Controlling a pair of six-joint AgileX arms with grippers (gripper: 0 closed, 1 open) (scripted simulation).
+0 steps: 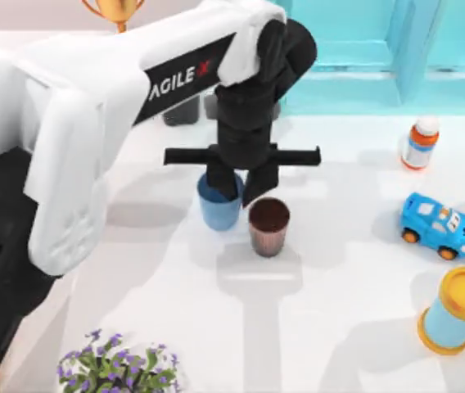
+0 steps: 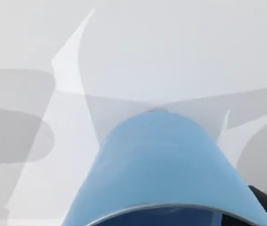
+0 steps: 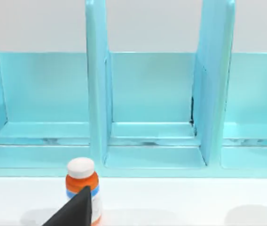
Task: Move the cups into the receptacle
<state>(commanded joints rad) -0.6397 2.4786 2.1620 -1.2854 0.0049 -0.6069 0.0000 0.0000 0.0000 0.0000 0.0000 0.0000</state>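
progress: neither cup boxed yet | light blue cup (image 1: 218, 209) mid-counter, close beside the brown ribbed cup (image 1: 268, 227) | left gripper (image 1: 241, 189) fingers straddle the blue cup's rim, grip apparently closing | right gripper (image 3: 74, 211) near shelf frame (image 3: 96, 94), fingers' state unclear
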